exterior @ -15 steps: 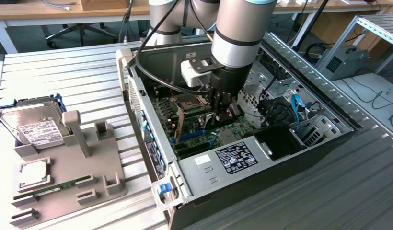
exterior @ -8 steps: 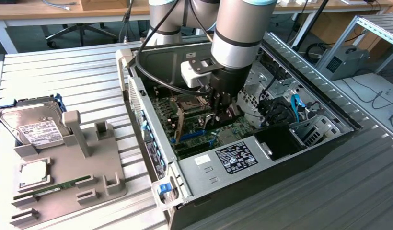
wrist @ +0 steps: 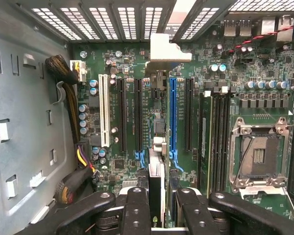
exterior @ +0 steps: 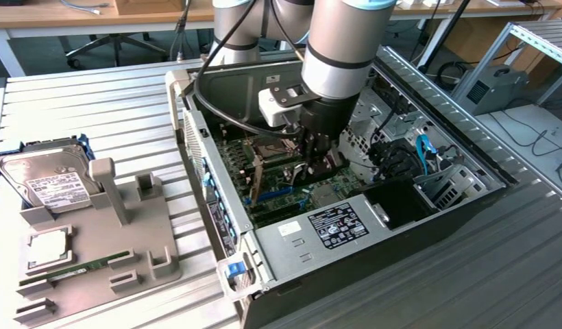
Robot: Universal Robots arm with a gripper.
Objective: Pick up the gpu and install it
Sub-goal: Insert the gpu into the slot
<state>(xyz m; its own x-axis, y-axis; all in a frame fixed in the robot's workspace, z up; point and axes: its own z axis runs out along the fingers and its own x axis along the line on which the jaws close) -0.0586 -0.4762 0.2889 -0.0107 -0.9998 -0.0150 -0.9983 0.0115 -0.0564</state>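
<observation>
The gpu (wrist: 157, 161) shows edge-on in the wrist view as a thin upright card. Its silver end bracket (wrist: 169, 49) reaches toward the case's rear slot grilles. My gripper (wrist: 159, 198) is shut on the gpu, with a black finger (wrist: 137, 205) on each side of its upper edge. The card hangs over the motherboard, in line with the gap between a black slot (wrist: 138, 112) and the long blue slot (wrist: 173, 112). I cannot tell whether it touches a slot. In the exterior view my gripper (exterior: 316, 156) is down inside the open PC case (exterior: 262, 274), above the green board.
Near the card are a white slot (wrist: 104, 110), memory slots (wrist: 218, 142) and the bare CPU socket (wrist: 258, 154). A cable bundle (wrist: 63, 73) runs along the case wall. Outside, a grey holder (exterior: 98, 253) carries a RAM stick (exterior: 80, 267), beside a hard drive (exterior: 48, 181).
</observation>
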